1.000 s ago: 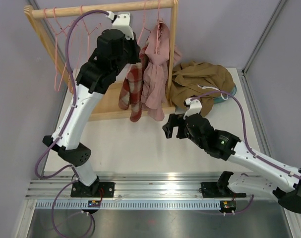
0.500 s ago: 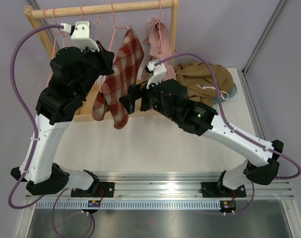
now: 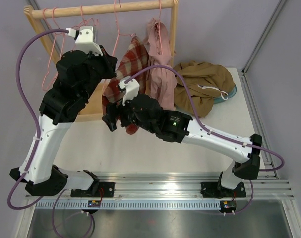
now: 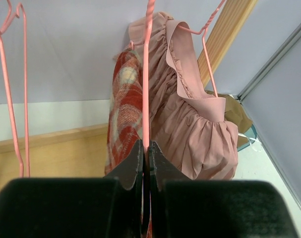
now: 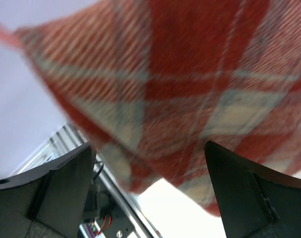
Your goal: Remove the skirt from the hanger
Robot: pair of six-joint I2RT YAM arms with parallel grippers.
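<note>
The red plaid skirt hangs on a pink wire hanger whose hook reaches up to the wooden rail. My left gripper is raised beside the skirt's top. In the left wrist view it is shut on the hanger's wire, with the skirt just behind. My right gripper is open under the skirt's lower edge. In the right wrist view the skirt fills the space above the open jaws, blurred, not gripped.
A pink ruffled garment hangs just right of the skirt, also in the left wrist view. Empty pink hangers hang at the rail's left. A brown garment lies heaped at the back right. The rack's right post stands close by.
My left arm has shifted slightly left along the rail, with the skirt still beside the pink garment. My right arm has risen and moved left under the skirt.
</note>
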